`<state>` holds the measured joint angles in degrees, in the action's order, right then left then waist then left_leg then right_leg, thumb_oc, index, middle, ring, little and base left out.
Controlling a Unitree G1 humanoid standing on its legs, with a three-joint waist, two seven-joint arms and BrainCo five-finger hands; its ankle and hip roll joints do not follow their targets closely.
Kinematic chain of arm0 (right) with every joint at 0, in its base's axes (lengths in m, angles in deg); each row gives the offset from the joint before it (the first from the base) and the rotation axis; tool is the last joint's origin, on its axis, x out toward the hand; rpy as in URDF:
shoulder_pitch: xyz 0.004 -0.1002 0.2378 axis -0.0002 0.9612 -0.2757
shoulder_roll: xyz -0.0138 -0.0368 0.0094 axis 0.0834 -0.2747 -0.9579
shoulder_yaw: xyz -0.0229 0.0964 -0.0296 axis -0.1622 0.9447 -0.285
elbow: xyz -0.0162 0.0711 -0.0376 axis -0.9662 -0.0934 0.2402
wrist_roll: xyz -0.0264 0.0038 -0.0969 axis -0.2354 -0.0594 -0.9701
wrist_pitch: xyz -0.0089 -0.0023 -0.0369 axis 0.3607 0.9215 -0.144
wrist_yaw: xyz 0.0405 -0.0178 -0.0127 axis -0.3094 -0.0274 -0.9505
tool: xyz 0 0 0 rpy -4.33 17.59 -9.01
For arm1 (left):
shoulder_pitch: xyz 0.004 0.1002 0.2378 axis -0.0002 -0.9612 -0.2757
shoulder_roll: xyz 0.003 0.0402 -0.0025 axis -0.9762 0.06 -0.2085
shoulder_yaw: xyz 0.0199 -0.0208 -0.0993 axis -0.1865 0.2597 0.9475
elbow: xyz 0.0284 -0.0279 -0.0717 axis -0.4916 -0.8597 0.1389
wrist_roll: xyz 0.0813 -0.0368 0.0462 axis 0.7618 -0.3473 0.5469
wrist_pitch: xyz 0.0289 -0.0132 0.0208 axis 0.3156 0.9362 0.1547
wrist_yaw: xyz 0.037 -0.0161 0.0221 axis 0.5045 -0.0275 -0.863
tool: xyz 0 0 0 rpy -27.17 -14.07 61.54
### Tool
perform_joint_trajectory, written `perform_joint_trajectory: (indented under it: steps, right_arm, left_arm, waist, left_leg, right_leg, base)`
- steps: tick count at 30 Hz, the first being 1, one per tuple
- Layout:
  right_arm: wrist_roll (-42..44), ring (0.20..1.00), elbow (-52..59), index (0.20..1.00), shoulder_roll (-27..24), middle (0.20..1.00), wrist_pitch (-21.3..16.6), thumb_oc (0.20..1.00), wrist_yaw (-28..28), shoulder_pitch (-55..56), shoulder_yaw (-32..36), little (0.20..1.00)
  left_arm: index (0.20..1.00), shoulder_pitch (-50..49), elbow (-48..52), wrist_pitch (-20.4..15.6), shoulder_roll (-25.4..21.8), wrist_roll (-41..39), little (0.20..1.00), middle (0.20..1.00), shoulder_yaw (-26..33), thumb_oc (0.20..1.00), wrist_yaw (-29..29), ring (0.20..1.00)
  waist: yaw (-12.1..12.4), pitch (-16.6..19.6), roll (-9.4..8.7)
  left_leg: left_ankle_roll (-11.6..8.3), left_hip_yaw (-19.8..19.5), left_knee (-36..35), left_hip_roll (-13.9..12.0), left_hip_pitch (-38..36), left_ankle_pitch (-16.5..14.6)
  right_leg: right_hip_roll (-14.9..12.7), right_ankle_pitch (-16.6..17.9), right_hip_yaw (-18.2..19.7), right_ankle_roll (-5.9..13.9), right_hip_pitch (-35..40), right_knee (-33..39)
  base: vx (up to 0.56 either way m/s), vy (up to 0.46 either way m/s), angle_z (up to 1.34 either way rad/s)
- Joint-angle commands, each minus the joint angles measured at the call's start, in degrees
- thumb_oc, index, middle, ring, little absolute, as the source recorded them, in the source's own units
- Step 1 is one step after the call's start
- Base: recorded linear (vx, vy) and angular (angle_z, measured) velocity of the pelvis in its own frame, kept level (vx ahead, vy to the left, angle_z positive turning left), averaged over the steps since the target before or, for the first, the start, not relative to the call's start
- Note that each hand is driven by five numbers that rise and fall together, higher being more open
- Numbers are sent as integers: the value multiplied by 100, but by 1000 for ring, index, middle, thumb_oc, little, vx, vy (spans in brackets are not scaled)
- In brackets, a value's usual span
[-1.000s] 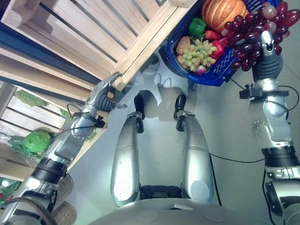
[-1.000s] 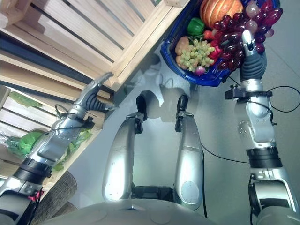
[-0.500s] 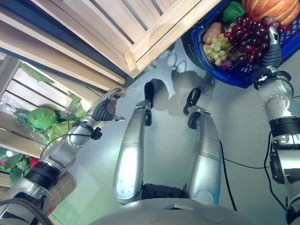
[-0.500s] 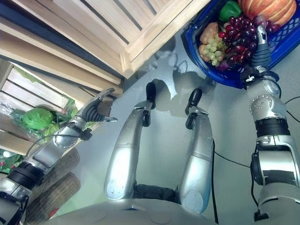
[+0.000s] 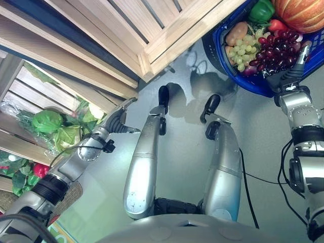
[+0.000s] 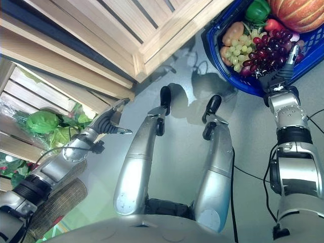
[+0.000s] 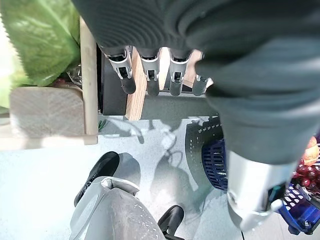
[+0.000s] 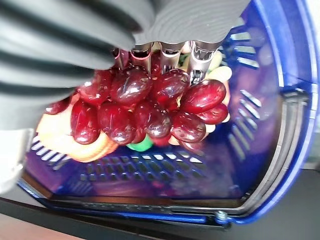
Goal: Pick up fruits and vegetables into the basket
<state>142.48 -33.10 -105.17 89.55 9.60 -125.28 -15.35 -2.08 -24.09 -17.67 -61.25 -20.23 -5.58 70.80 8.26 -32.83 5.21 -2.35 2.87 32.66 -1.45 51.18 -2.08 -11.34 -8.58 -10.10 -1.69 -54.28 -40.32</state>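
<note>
The right hand is opening its fingers to let go of a glossy bunch of dark red grapes, resting in the blue plastic mesh basket. Inside the basket lie pale green grapes, a ribbed orange pumpkin and a green pepper. Well away from the basket, the left hand hangs loose and empty beside slatted wooden crates.

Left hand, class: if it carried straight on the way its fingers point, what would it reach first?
Probably the pale wooden crate's corner: the left hand, fingers straight, aims at it, though depth is unclear.
</note>
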Motion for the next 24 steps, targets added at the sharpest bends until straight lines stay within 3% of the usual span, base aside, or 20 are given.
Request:
perform_joint_trajectory:
  steps: [1,3,8,14,17,22,24]
  right_arm:
    - [-1048,1000,431,1000,-284,1000,-1068,1000,-133,503,-42,1000]
    - [-1960,1000,1048,1000,-46,1000,-1870,1000,-65,1044,-210,1000]
    - [-3299,1000,1910,1000,632,1000,-2595,1000,438,2115,-538,1000]
    - [-4745,1000,1927,1000,1365,1000,-2610,1000,289,3136,-1148,1000]
    - [-4769,1000,1825,1000,1538,1000,-2382,1000,-97,3548,-1334,1000]
    - [-5142,1000,1270,1000,1882,1000,-2022,1000,-612,4144,-1375,1000]
    - [-5311,1000,852,1000,2064,1000,-1948,1000,-1159,4218,-1461,1000]
  left_arm:
    - [1000,-711,35,-295,427,87,1000,1000,-299,1000,-175,1000]
    - [1000,-873,-125,-488,517,162,1000,1000,-268,1000,-326,1000]
    - [1000,-1124,-420,-738,786,370,1000,1000,-103,1000,-458,1000]
    - [1000,-1444,-1137,-1148,1097,484,1000,1000,79,1000,-459,1000]
    - [1000,-1547,-1584,-1335,1333,433,1000,1000,228,1000,-250,1000]
    - [1000,-1754,-2416,-1659,1819,45,1000,1000,397,1000,251,1000]
    - [1000,-1732,-2921,-1755,2084,-176,1000,1000,505,1000,532,1000]
  waist:
    - [-250,303,545]
    - [-373,303,417]
    - [-610,303,211]
    - [-850,303,-48]
    - [-905,321,-211]
    - [-894,1005,-419]
    - [-873,1238,-505]
  left_leg:
    - [325,78,-764,296,-647,-417]
    - [294,137,-949,281,-1008,-406]
    - [283,326,-1379,203,-1675,-226]
    - [201,372,-1898,127,-2931,-209]
    - [130,370,-2338,87,-3792,-139]
    - [154,394,-2949,123,-4659,-98]
    - [198,397,-3044,142,-4906,-121]
  right_leg:
    - [396,-406,-457,117,551,96]
    - [446,-354,-443,153,895,337]
    - [513,-151,-436,187,1514,827]
    - [594,-59,-346,323,2825,1531]
    - [645,31,-346,441,3789,2101]
    - [701,206,-352,598,4719,2849]
    - [702,266,-344,645,4915,2934]
  base:
    - [-42,106,0]
    - [-45,119,2]
    - [-76,165,-6]
    - [-11,160,-13]
    - [42,105,-11]
    - [107,90,-4]
    - [136,42,0]
